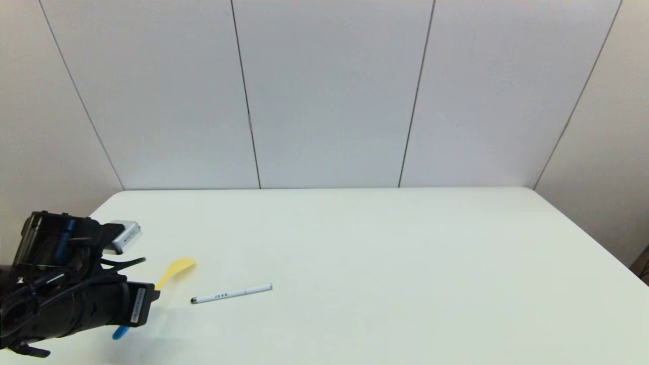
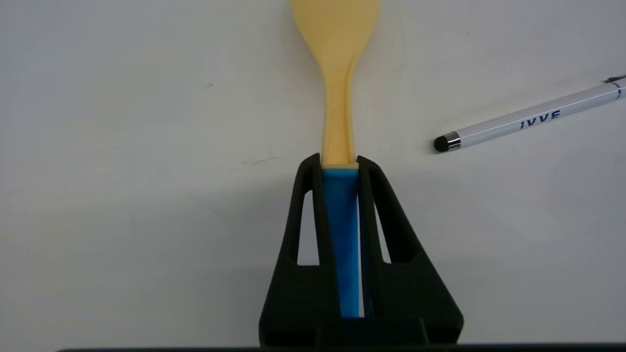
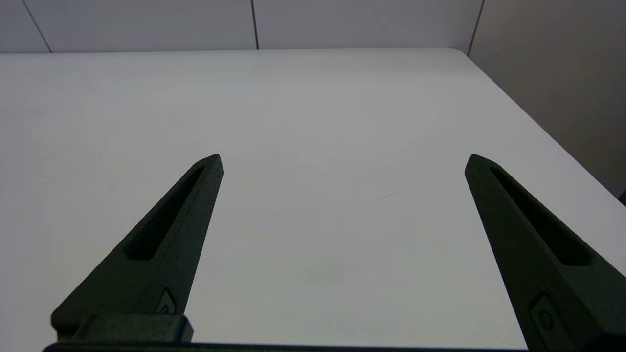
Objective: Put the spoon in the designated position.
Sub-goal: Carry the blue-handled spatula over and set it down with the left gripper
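The spoon [image 2: 338, 73] has a flat yellow head and neck and a bright blue handle. My left gripper [image 2: 338, 159] is shut on the blue handle, its fingertips at the joint where blue meets yellow. In the head view the left arm [image 1: 76, 304] is at the table's near left corner. There the spoon's yellow head [image 1: 177, 266] sticks out beyond the wrist and the blue handle end [image 1: 120, 333] pokes out below it. Whether the spoon touches the table I cannot tell. My right gripper [image 3: 342, 159] is open over bare table, holding nothing, and is out of the head view.
A thin white pen [image 1: 231, 293] with a dark tip lies on the white table [image 1: 380, 263], just right of the spoon; the left wrist view shows the pen [image 2: 528, 120] too. Grey wall panels stand behind the table's far edge.
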Robot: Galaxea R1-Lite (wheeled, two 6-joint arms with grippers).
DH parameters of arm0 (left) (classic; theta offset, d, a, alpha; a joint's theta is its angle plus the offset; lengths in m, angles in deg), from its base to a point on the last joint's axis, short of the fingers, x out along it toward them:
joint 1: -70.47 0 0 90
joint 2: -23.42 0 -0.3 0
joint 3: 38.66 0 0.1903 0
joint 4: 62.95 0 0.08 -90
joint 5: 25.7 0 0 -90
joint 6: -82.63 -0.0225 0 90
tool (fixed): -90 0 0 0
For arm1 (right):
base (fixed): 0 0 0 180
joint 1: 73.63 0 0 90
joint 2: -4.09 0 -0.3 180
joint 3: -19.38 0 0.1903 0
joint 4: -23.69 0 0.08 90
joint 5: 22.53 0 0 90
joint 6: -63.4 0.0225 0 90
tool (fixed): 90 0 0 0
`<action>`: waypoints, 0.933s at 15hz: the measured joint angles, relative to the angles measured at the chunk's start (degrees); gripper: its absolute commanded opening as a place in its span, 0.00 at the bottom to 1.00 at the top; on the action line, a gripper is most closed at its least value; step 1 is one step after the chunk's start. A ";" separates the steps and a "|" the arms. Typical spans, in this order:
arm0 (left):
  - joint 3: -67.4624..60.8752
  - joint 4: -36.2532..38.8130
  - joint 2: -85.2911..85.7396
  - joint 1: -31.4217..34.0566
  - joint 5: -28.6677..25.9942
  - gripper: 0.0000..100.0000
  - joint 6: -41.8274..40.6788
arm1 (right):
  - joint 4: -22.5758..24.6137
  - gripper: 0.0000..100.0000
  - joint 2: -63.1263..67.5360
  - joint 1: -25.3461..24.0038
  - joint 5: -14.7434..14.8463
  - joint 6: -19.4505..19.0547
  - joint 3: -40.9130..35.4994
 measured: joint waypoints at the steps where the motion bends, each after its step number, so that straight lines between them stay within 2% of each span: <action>1: -0.21 0.05 -0.33 -0.24 -0.22 0.00 0.00 | 0.00 1.00 0.00 0.00 0.00 0.00 0.00; 4: -0.90 0.72 -1.23 -0.57 -2.58 0.00 0.02 | 0.02 1.00 0.00 0.00 0.00 0.00 0.00; 14: -0.22 0.83 -1.97 -0.22 -2.67 0.00 0.43 | 0.00 1.00 0.00 0.00 -0.02 -0.02 0.00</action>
